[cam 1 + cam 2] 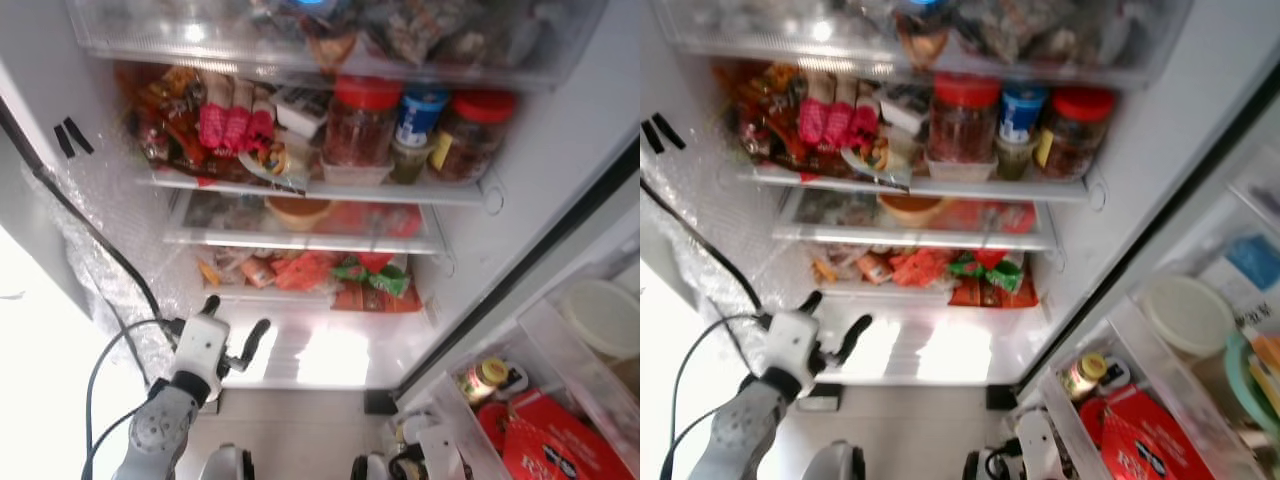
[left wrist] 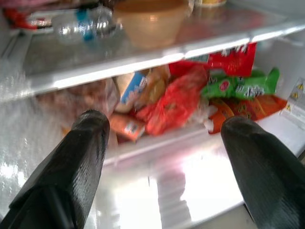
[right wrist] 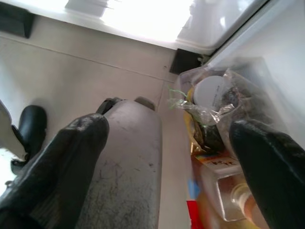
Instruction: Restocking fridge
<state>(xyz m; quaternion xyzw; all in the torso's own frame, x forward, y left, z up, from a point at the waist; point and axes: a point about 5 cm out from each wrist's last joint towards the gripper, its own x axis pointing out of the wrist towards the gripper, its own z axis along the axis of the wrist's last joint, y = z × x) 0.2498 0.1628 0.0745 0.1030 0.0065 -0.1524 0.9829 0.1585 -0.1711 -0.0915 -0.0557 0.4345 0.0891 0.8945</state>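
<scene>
Lower left of the left eye view: my left pincer (image 1: 240, 325) spread open, empty, before the fridge's snack packets (image 1: 310, 272), which look light, crinkly, best pinched at an edge. Left wrist view: bowl (image 2: 152, 21) on glass shelf (image 2: 119, 67). Right wrist view: right pincer (image 3: 167, 143) open over tiled floor (image 3: 71, 62), beside door-bin bottles (image 3: 228, 191).

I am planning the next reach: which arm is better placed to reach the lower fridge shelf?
Left. The left gripper is raised, open, facing the snack packets; the right gripper hangs low beside the door bin.
</scene>
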